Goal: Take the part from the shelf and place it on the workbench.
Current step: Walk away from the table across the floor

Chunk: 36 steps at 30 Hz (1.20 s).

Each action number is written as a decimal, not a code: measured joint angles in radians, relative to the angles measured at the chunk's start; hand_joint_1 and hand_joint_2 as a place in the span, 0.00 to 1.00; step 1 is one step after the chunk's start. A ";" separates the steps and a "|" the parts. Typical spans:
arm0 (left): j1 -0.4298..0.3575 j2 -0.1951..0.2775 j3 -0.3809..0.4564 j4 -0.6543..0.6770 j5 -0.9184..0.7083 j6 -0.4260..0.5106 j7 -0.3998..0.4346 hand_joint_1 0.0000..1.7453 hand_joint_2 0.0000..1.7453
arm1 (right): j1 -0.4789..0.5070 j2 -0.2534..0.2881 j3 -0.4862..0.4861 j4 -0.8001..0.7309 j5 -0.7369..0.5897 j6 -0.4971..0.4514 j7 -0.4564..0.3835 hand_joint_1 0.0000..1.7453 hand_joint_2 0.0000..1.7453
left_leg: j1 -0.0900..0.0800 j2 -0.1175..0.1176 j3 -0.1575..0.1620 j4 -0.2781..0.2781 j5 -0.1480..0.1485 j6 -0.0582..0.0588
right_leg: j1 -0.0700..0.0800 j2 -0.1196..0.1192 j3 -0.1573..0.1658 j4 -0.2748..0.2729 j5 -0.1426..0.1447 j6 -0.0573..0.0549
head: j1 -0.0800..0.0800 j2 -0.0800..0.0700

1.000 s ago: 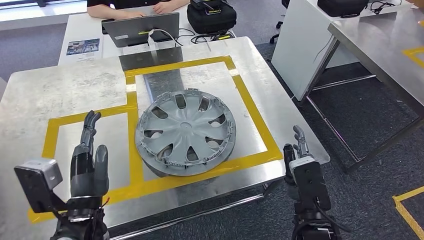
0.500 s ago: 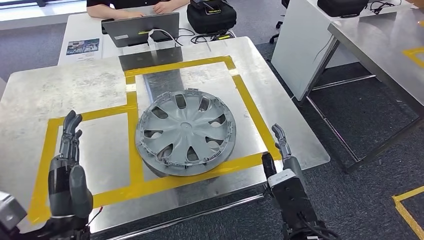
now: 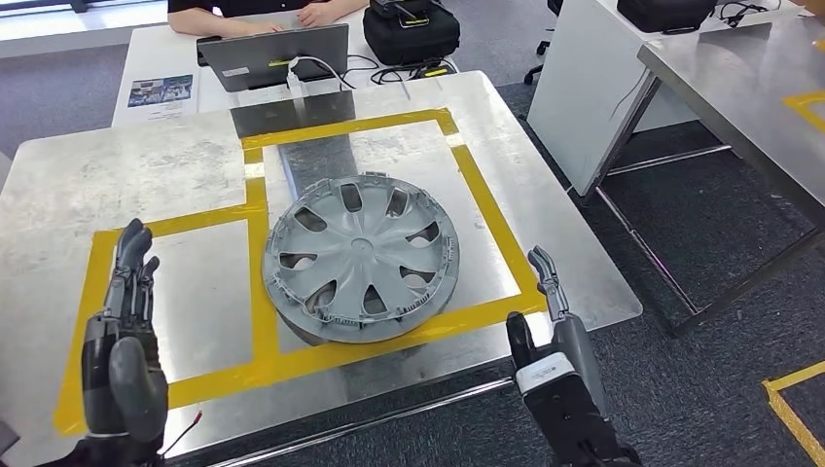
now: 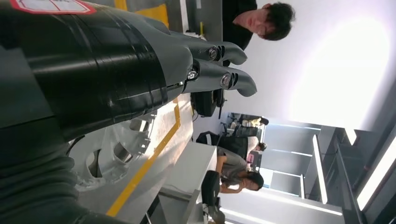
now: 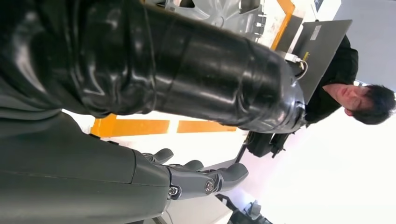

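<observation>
A grey wheel cover (image 3: pixel 361 258) lies flat on the metal workbench (image 3: pixel 146 175), inside the yellow tape frame (image 3: pixel 486 209). Its rim shows in the left wrist view (image 4: pixel 109 156) and in the right wrist view (image 5: pixel 224 11). My left hand (image 3: pixel 122 336) hovers over the bench's front left, fingers straight and apart, holding nothing. My right hand (image 3: pixel 555 336) is at the bench's front edge, right of the cover, fingers extended and empty. Neither hand touches the cover. Both hands' fingers (image 4: pixel 224 65) (image 5: pixel 201 179) appear stretched out in the wrist views.
A person sits behind a laptop (image 3: pixel 274 56) at a white desk beyond the bench, beside a black bag (image 3: pixel 411 29). A second metal table (image 3: pixel 739 88) stands at the right over dark floor. Yellow floor tape (image 3: pixel 793 399) marks the lower right.
Both arms have risen a little. The left hand slid left, away from the cover; the right hand rose slightly. The cover stayed put.
</observation>
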 joint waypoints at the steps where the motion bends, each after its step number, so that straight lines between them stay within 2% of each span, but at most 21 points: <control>1: 0.006 0.001 0.000 -0.007 -0.030 0.017 0.003 0.00 0.00 | 0.001 -0.002 0.000 -0.004 0.001 -0.002 0.002 0.00 0.00 | 0.000 0.000 0.000 0.000 0.000 0.000 | 0.000 0.000 0.000 0.000 0.000 0.000 | 0.000 0.000; 7: 0.061 0.001 0.005 -0.059 -0.327 0.193 0.077 0.00 0.00 | 0.001 -0.008 0.008 -0.020 -0.002 -0.010 0.029 0.00 0.00 | 0.000 0.000 0.000 0.000 -0.001 0.000 | 0.000 0.000 0.000 0.000 -0.001 0.000 | 0.000 0.000; 9: 0.089 0.001 0.007 -0.073 -0.375 0.240 0.102 0.00 0.00 | 0.003 -0.010 0.012 -0.021 -0.008 -0.023 0.030 0.00 0.00 | 0.000 0.000 0.000 0.000 -0.001 0.000 | 0.000 0.000 0.000 -0.001 -0.001 0.001 | 0.000 0.000; 15: 0.159 0.001 0.008 -0.093 -0.444 0.273 0.133 0.00 0.00 | 0.027 -0.023 0.023 -0.043 -0.005 -0.064 0.022 0.00 0.00 | 0.000 0.000 0.000 0.001 -0.002 0.001 | 0.000 0.000 0.001 -0.002 -0.002 0.002 | 0.000 0.000; 18: 0.174 0.001 0.008 -0.099 -0.503 0.273 0.175 0.00 0.00 | 0.034 -0.026 0.026 -0.052 0.007 -0.073 0.023 0.00 0.00 | -0.004 0.000 -0.008 0.004 -0.009 0.015 | -0.005 0.000 0.008 -0.009 0.000 0.012 | -0.003 0.000; 20: 0.181 0.000 0.007 -0.104 -0.551 0.273 0.211 0.00 0.00 | 0.037 -0.028 0.028 -0.062 0.023 -0.080 0.029 0.00 0.00 | -0.003 0.002 0.004 -0.008 -0.001 0.024 | -0.006 0.000 0.013 -0.011 -0.001 0.019 | -0.008 0.000; 21: 0.182 -0.001 0.007 -0.105 -0.564 0.273 0.223 0.00 0.00 | 0.038 -0.030 0.029 -0.067 0.030 -0.083 0.033 0.00 0.00 | 0.000 0.003 0.014 -0.018 0.007 0.027 | -0.006 -0.001 0.011 -0.001 -0.013 0.021 | -0.008 0.000; 22: 0.183 -0.002 0.007 -0.106 -0.571 0.273 0.229 0.00 0.00 | 0.040 -0.032 0.030 -0.072 0.036 -0.085 0.037 0.00 0.00 | 0.003 0.004 0.023 -0.028 0.014 0.030 | -0.006 -0.001 0.003 0.026 -0.039 0.023 | -0.005 0.000; 25: 0.190 -0.002 0.007 -0.106 -0.572 0.273 0.231 0.00 0.00 | 0.046 -0.040 0.032 -0.080 0.042 -0.093 0.045 0.00 0.00 | 0.005 0.007 0.019 -0.029 0.022 0.033 | -0.008 -0.002 -0.054 0.207 -0.156 0.030 | 0.008 0.000; 26: 0.192 -0.002 0.006 -0.106 -0.571 0.273 0.230 0.00 0.00 | 0.049 -0.042 0.032 -0.080 0.042 -0.095 0.046 0.00 0.00 | 0.005 0.007 0.013 -0.024 0.023 0.033 | -0.009 -0.002 -0.065 0.254 -0.177 0.032 | 0.011 0.000; 27: 0.192 -0.002 0.006 -0.106 -0.570 0.273 0.229 0.00 0.00 | 0.051 -0.045 0.032 -0.081 0.043 -0.097 0.047 0.00 0.00 | 0.005 0.008 0.006 -0.019 0.023 0.032 | -0.010 -0.002 -0.059 0.264 -0.177 0.034 | 0.014 0.000; 28: 0.192 -0.002 0.006 -0.106 -0.570 0.273 0.228 0.00 0.00 | 0.052 -0.047 0.032 -0.082 0.043 -0.097 0.048 0.00 0.00 | 0.006 0.007 -0.001 -0.013 0.024 0.030 | -0.011 -0.002 -0.034 0.233 -0.160 0.035 | 0.016 0.000; 31: 0.194 -0.002 0.005 -0.106 -0.569 0.273 0.227 0.00 0.00 | 0.053 -0.053 0.035 -0.088 0.043 -0.099 0.049 0.00 0.00 | 0.006 0.005 -0.021 0.007 0.028 0.020 | -0.010 -0.001 0.081 0.053 -0.102 0.028 | 0.021 0.000; 32: 0.194 -0.002 0.004 -0.106 -0.569 0.273 0.226 0.00 0.00 | 0.053 -0.055 0.036 -0.091 0.043 -0.099 0.049 0.00 0.00 | 0.006 0.004 -0.023 0.011 0.030 0.013 | -0.008 -0.001 0.097 0.022 -0.097 0.021 | 0.021 0.000; 33: 0.194 -0.002 0.004 -0.107 -0.569 0.273 0.226 0.00 0.00 | 0.053 -0.056 0.037 -0.093 0.043 -0.100 0.049 0.00 0.00 | 0.006 0.003 -0.024 0.012 0.033 0.005 | -0.004 0.000 0.098 0.015 -0.097 0.013 | 0.021 0.000; 35: 0.194 -0.002 0.003 -0.108 -0.568 0.273 0.227 0.00 0.00 | 0.054 -0.058 0.039 -0.096 0.042 -0.103 0.049 0.00 0.00 | 0.008 0.003 -0.027 0.012 0.039 -0.011 | -0.002 -0.001 0.087 0.007 -0.088 -0.005 | 0.019 0.000; 36: 0.194 0.000 0.003 -0.109 -0.570 0.273 0.231 0.00 0.00 | 0.054 -0.058 0.039 -0.096 0.039 -0.105 0.050 0.00 0.00 | 0.010 0.003 -0.033 0.018 0.029 -0.017 | -0.003 -0.003 0.086 0.002 -0.081 -0.013 | 0.017 0.000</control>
